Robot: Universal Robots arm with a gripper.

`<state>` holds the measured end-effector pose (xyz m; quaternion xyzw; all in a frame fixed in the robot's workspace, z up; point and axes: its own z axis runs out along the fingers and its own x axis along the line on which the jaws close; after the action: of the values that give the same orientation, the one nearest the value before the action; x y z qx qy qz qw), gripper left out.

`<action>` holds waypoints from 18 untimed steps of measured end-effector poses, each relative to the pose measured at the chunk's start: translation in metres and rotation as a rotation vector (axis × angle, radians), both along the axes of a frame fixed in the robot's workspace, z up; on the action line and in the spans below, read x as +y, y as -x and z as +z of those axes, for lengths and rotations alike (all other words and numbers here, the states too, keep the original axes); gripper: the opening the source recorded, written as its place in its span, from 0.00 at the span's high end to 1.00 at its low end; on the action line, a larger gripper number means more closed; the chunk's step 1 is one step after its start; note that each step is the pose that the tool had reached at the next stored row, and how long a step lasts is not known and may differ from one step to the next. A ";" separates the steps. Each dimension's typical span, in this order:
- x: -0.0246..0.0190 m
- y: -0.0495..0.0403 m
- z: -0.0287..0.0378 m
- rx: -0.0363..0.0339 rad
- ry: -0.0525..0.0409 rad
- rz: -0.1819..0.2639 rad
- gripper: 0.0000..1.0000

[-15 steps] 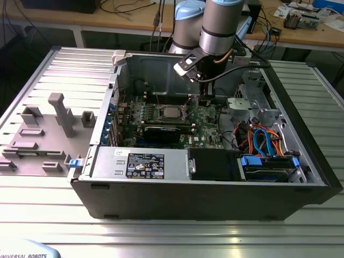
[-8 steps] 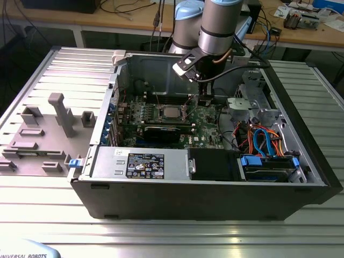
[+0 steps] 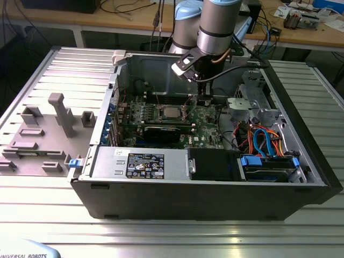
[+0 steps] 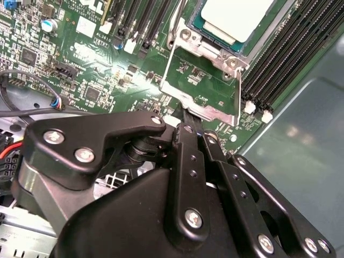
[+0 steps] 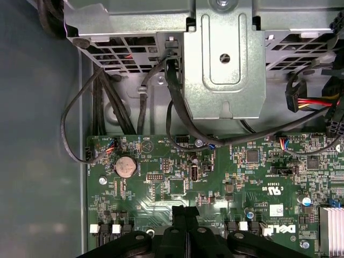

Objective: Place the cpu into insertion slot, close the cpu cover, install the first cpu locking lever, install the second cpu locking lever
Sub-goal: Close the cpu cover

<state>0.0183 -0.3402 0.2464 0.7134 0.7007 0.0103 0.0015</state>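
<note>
while the cpu (image 4: 236,16) sat in the insertion slot (image 4: 209,48), the cpu cover (image 4: 189,99) lay flipped open and the gripper (image 4: 193,128) hung just beside its edge, claw pinched narrow.

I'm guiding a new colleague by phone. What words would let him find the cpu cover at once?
Inside the open computer case, find the green motherboard and its pale square cpu. The cpu cover is the thin shiny frame open beside it, green board showing through its square window, unlike the long black slots nearby.
</note>
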 end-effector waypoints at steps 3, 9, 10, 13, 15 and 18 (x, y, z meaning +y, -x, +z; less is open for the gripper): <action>0.0000 0.0025 0.0000 0.0000 0.0000 0.000 0.89; 0.0000 0.0087 0.0000 0.0000 0.0000 0.000 0.89; 0.0000 0.0087 0.0000 0.0001 0.0000 0.000 0.89; 0.0000 0.0090 0.0000 0.0000 -0.0001 0.000 0.89; 0.0000 0.0098 -0.0001 0.0000 -0.0006 0.000 0.89; 0.0000 0.0101 0.0000 0.0000 -0.0006 0.003 0.89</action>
<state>0.0081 -0.3402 0.2464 0.7124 0.7017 0.0105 0.0012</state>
